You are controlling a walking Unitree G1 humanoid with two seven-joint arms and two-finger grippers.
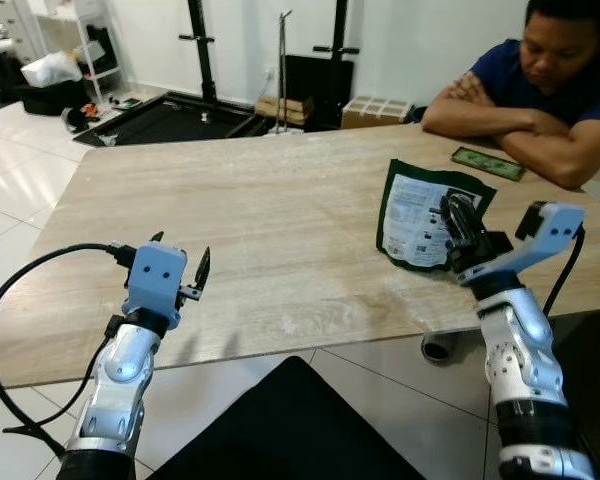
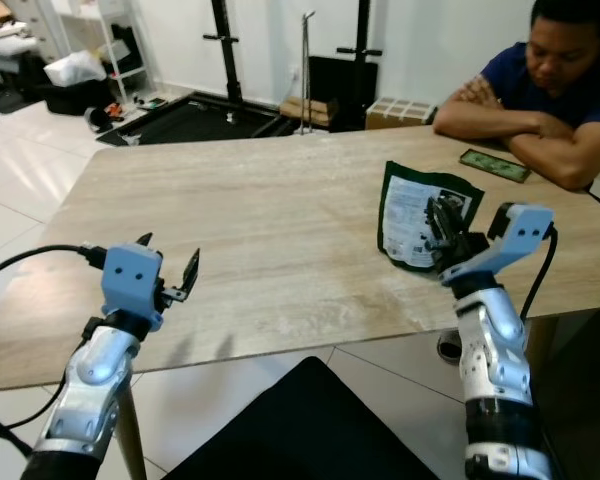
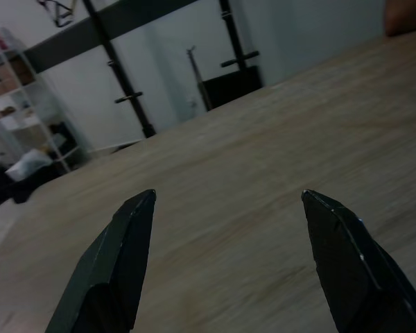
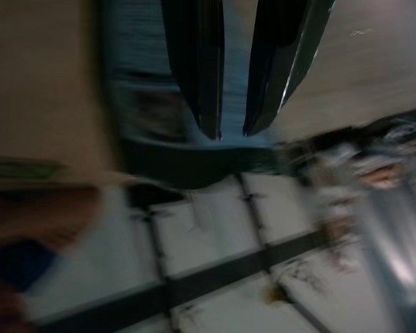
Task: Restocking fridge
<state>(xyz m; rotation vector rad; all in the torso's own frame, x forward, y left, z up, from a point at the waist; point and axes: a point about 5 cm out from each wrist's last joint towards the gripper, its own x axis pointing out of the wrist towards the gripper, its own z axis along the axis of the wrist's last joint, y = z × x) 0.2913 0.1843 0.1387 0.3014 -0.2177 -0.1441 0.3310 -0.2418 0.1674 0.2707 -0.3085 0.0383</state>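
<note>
On table (image 1: 280, 230) — right gripper (image 1: 458, 222) fingers nearly closed, hiding pouch (image 1: 417, 222) label.

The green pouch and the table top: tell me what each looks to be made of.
Green pouch: probably flexible plastic film, dark green with a printed white label; it looks creased and stands bent on the table.
Table: pale wood or wood-look laminate, matte, with long grain streaks; the pictures cannot tell which.

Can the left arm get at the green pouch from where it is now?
Probably not easily. The left gripper hovers open over the near left edge of the table, while the green pouch lies far across at the right gripper. Nothing blocks the way.
</note>
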